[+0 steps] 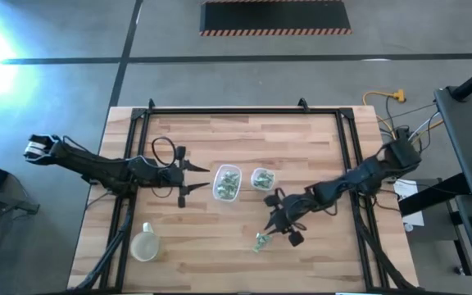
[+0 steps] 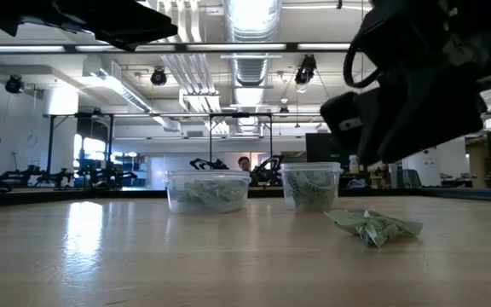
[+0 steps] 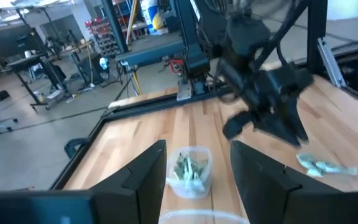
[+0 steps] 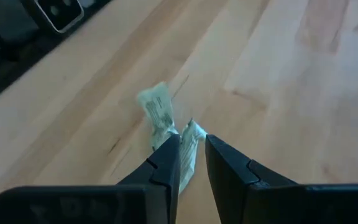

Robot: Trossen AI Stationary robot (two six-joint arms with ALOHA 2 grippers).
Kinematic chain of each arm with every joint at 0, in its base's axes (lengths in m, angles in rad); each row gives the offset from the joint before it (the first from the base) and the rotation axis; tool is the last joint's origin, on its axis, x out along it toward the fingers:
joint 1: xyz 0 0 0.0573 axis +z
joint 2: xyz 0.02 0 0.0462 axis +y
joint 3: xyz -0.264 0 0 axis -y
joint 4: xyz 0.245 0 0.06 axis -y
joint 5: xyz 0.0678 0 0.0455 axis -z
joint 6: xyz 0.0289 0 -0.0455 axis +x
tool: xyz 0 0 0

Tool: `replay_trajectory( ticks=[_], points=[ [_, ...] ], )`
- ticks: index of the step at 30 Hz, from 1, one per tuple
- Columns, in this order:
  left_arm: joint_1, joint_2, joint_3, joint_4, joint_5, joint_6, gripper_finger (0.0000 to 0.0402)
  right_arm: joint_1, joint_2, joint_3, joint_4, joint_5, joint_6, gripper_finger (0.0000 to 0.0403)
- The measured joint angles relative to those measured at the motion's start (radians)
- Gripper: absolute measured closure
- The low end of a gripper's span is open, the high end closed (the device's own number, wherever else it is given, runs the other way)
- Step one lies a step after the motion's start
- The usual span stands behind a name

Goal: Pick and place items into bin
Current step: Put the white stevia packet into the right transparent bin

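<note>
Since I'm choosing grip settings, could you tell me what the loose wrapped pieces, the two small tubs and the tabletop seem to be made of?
Wrapped pieces: thin crinkly film or paper, pale green and white, creased.
Tubs: clear plastic, probably; the contents show through the walls.
Tabletop: jointed wood strips, smooth and slightly glossy, with ceiling lights reflecting in the low view.

Robotics lab or workshop: butcher-block bench [image 1: 220, 238] on grey concrete floor [image 1: 244, 78], hazard-striped mat [image 1: 275, 17] beyond it, exposed ceiling ducts [image 2: 250, 64] above, more arm rigs [image 2: 24, 177] behind.
</note>
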Motion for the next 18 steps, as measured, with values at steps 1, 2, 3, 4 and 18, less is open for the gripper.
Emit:
replay_trajectory(
  ticks=[1, 2, 3, 4, 18],
  points=[
    [0.000, 0.005, 0.002, 0.012, 0.000, 0.000, 0.0239, 0.000, 0.017, 0.008, 0.000, 0.000, 0.000, 0.0335],
    [0.000, 0.007, 0.002, 0.012, 0.000, 0.000, 0.0239, 0.000, 0.034, 0.016, 0.003, 0.001, 0.000, 0.0335],
    [0.000, 0.007, 0.001, 0.012, 0.000, 0.000, 0.0239, 0.000, 0.050, 0.026, 0.004, 0.001, 0.004, 0.0335],
    [0.000, 0.007, 0.001, 0.013, 0.000, 0.000, 0.0239, 0.000, 0.068, 0.037, 0.004, 0.000, 0.012, 0.0335],
    [-0.001, 0.007, 0.001, 0.012, 0.000, 0.000, 0.0239, 0.000, 0.178, 0.125, -0.058, -0.008, 0.035, 0.0335]
  ],
)
